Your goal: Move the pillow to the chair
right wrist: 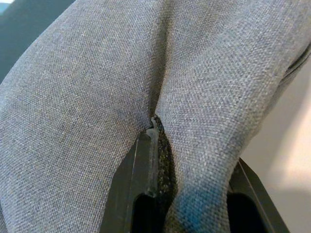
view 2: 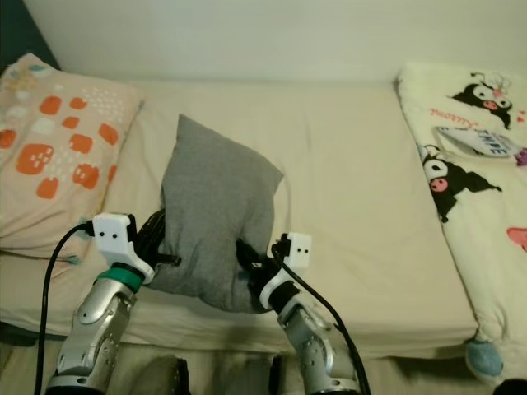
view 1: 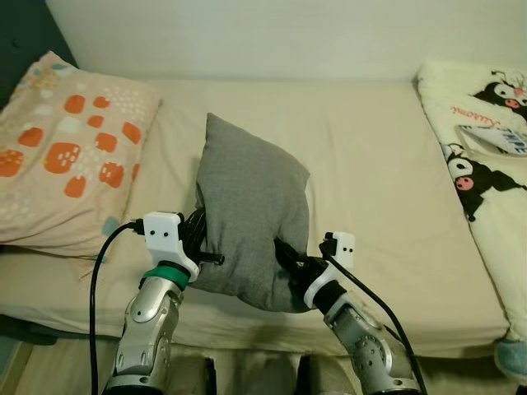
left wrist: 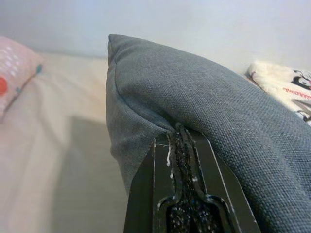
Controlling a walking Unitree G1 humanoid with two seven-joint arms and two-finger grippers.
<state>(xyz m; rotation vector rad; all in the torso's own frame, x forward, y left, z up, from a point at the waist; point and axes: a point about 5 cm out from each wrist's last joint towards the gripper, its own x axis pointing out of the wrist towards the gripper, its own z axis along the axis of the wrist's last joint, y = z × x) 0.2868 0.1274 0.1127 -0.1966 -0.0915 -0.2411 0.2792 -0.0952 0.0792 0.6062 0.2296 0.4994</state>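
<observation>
A grey pillow [view 1: 251, 214] stands upright over the front part of the cream bed [view 1: 370, 164], held between my two grippers. On its left edge, my left gripper [view 1: 206, 247] is shut on the fabric; the left wrist view shows the fingers [left wrist: 165, 194] pressed together at the pillow's [left wrist: 218, 107] seam. My right gripper [view 1: 288, 255] is shut on the lower right corner. In the right wrist view a fold of the pillow [right wrist: 146, 63] is pinched between the two fingers [right wrist: 141, 184].
A pink pillow with orange patches [view 1: 70, 148] lies at the bed's left end. A white blanket with black cartoon figures [view 1: 486, 148] covers the right end. The wall [view 1: 247, 33] runs behind the bed. The mattress's front edge [view 1: 247, 329] is just before my arms.
</observation>
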